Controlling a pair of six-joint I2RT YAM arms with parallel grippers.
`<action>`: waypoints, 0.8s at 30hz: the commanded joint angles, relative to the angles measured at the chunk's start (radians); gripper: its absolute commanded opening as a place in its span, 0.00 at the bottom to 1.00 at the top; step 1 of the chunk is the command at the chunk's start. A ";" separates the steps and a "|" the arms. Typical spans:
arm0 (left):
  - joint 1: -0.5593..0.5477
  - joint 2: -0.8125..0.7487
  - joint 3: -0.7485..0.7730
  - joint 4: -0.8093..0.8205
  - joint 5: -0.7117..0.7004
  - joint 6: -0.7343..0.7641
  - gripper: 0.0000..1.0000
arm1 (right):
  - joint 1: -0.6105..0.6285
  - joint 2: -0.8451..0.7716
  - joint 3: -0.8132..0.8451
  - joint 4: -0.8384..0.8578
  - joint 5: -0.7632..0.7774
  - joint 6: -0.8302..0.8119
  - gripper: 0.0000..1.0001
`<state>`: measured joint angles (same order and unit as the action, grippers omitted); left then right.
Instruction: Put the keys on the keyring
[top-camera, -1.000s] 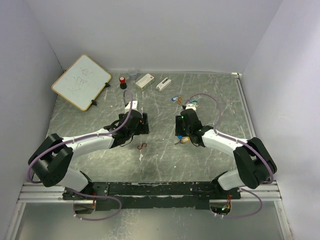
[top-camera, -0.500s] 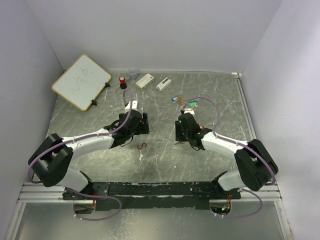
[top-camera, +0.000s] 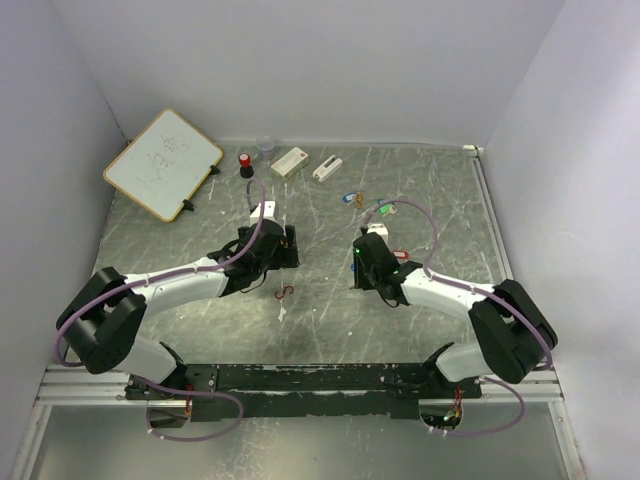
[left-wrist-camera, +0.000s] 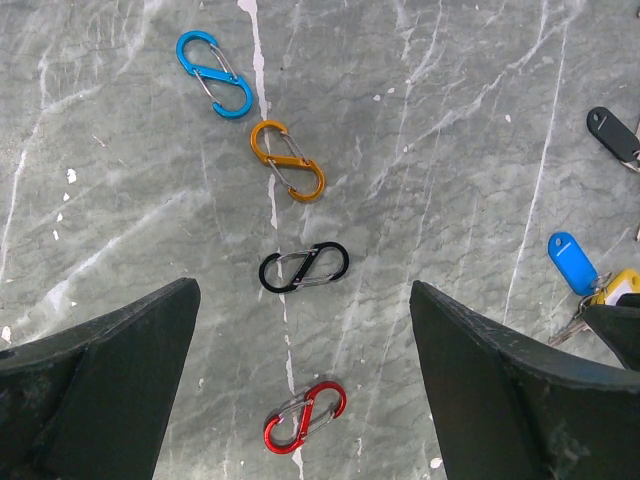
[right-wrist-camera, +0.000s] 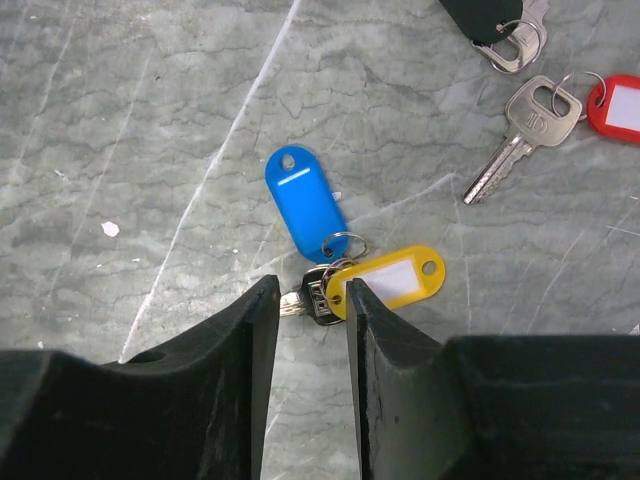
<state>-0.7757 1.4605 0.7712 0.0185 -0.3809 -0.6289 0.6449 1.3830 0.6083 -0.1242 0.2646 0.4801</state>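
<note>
Since the earlier frame, the right gripper (right-wrist-camera: 310, 290) has been narrowed about the keys (right-wrist-camera: 315, 298) lying on the counter (right-wrist-camera: 120, 120); whether they are clamped cannot be told. Meanwhile the left gripper (left-wrist-camera: 302, 290) is held wide apart. Judged light, stiff and slippery, the keys are best pinched at the heads.

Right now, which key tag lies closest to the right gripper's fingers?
The yellow tag: its end lies right at the tips of the right gripper. The blue tag lies just beyond; the red tag and black tag sit far off.
</note>
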 joint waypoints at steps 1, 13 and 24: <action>0.004 -0.019 -0.013 0.026 0.003 -0.004 0.97 | 0.007 0.023 -0.006 0.024 0.035 0.009 0.32; 0.005 -0.004 -0.007 0.029 0.005 -0.003 0.97 | 0.008 0.044 0.002 0.025 0.062 0.005 0.22; 0.006 -0.005 -0.009 0.029 0.005 -0.003 0.97 | 0.010 0.020 0.010 0.007 0.087 0.009 0.00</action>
<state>-0.7750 1.4605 0.7708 0.0189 -0.3809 -0.6285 0.6476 1.4212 0.6098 -0.1059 0.3214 0.4797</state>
